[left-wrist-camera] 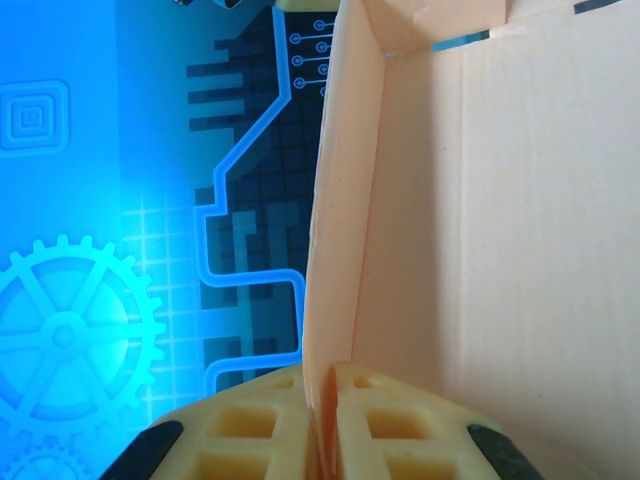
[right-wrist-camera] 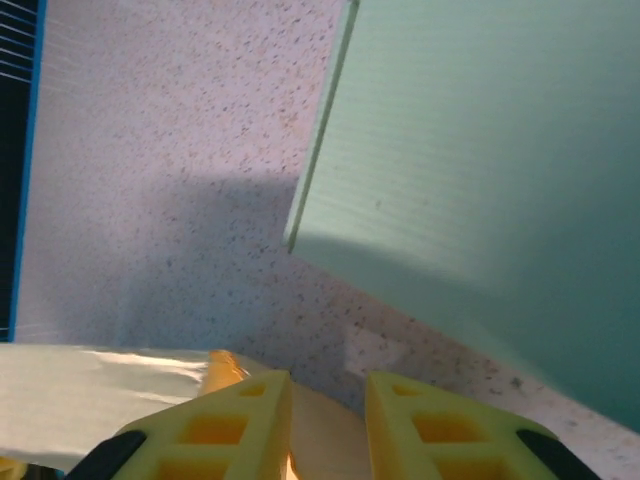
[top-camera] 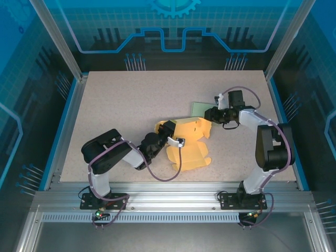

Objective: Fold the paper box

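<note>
On box (left-wrist-camera: 500, 250), left pincer (left-wrist-camera: 322, 420) closed

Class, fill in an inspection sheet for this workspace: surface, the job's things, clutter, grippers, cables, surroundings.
Surface: speckled beige table.
Job's things: yellow paper box, partly folded, mid-table.
Clutter: green sheet behind the box, beside the right arm.
Grippers: left gripper shut on a box wall; right gripper at the box's far flap, grip unclear.
Cables: purple cables loop along both arms.
Surroundings: blue printed panels; aluminium frame at the near edge.
</note>
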Controlling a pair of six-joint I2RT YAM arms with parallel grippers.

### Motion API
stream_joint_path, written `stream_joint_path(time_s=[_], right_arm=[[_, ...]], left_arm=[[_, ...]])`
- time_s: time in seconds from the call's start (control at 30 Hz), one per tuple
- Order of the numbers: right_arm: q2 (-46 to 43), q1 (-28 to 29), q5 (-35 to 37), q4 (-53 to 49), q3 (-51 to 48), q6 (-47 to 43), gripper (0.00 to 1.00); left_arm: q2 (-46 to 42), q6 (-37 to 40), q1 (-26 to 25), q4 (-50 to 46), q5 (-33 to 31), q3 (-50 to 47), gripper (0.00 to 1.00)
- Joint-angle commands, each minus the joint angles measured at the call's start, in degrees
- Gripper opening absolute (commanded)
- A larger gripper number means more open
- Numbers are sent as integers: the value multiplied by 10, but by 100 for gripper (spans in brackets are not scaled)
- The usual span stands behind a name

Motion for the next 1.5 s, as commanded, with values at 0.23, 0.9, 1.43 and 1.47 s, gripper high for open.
stream_joint_path(time_s=[0.23, 0.9, 1.43, 1.47], right_arm=[[-61, 12, -86, 74, -47, 63, 36], [-144, 13, -111, 148, -151, 105, 76], [-135, 27, -119, 194, -195, 94, 65], [-136, 29, -118, 194, -199, 92, 65]], left_arm=[[0, 3, 2, 14, -11, 14, 12], [39, 13, 16, 14, -34, 27, 12], [49, 5, 25, 14, -43, 35, 12], [49, 4, 26, 14, -43, 35, 12]])
